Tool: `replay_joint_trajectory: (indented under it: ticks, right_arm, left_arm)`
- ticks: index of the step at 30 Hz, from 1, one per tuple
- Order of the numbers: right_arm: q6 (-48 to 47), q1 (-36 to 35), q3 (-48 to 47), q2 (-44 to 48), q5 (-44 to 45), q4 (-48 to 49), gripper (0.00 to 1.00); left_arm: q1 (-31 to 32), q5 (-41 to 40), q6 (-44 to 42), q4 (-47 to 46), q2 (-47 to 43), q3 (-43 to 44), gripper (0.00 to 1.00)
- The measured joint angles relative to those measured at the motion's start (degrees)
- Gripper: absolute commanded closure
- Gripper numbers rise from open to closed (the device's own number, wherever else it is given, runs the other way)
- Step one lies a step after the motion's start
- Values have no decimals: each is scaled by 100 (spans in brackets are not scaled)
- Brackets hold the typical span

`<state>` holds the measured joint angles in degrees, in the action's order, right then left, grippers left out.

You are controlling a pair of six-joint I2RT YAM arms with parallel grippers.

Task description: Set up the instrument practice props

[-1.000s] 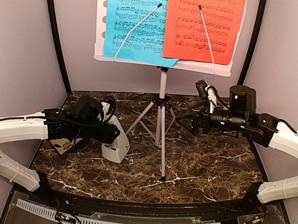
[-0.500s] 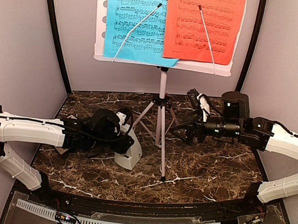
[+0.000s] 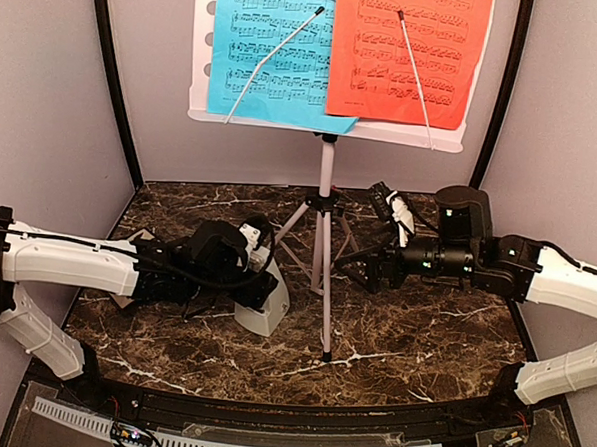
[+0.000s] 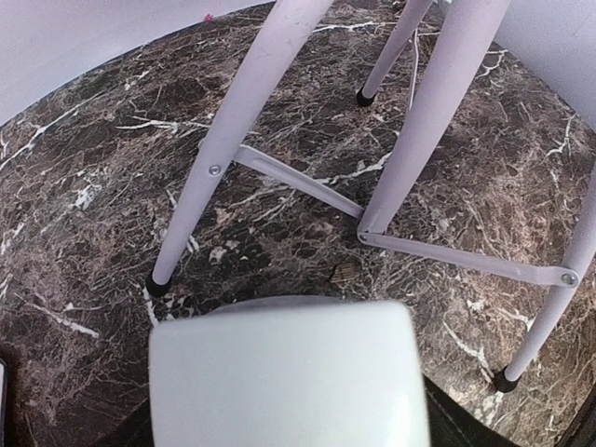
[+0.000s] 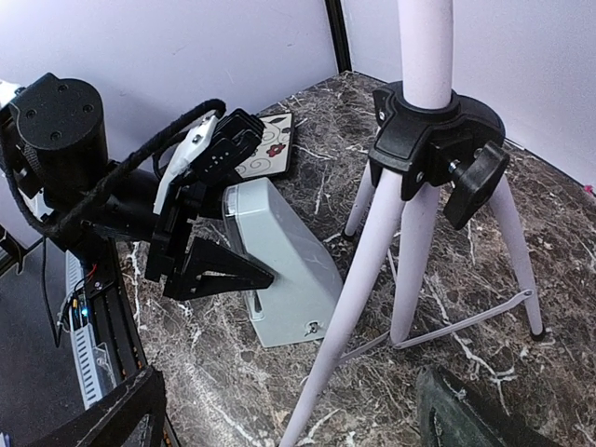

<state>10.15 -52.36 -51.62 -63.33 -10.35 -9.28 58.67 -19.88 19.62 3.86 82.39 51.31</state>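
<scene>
The white perforated music stand point(image 3: 329, 125) stands mid-table on tripod legs point(image 3: 323, 285). It holds the blue sheet point(image 3: 267, 52) and the red-orange sheet point(image 3: 407, 54) under wire clips. My left gripper point(image 3: 255, 286) is opening around the pale grey pyramid metronome point(image 3: 264, 307), low over the marble just left of the tripod's front leg. The metronome fills the bottom of the left wrist view point(image 4: 289, 372) and shows in the right wrist view point(image 5: 284, 261) with the left fingers point(image 5: 219, 270) on its side. My right gripper point(image 3: 369, 272) is open and empty just right of the tripod, its fingertips point(image 5: 475, 414) at the frame bottom.
The floral coaster point(image 5: 270, 154) lies behind the metronome, by the left arm. The tripod hub with its black knob point(image 5: 438, 135) and thin leg braces point(image 4: 298, 182) stand between the two grippers. Grey walls close in the table on three sides.
My left arm has carried the metronome rightward to beside the tripod's front leg. My right gripper has moved left and down, closer to the tripod.
</scene>
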Motion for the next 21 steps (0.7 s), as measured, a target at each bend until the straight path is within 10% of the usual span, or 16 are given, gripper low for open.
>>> replay_joint_trajectory:
  ticks: [3,21]
  right_arm:
    - [-4,-31,-2,-20,13,0,5]
    - [-256,-903,-369,-308,765,-146,5]
  left_arm:
    - [4,81,-61,-35,-79,-15,2]
    - [-710,1113,11,-267,-2057,-999,1]
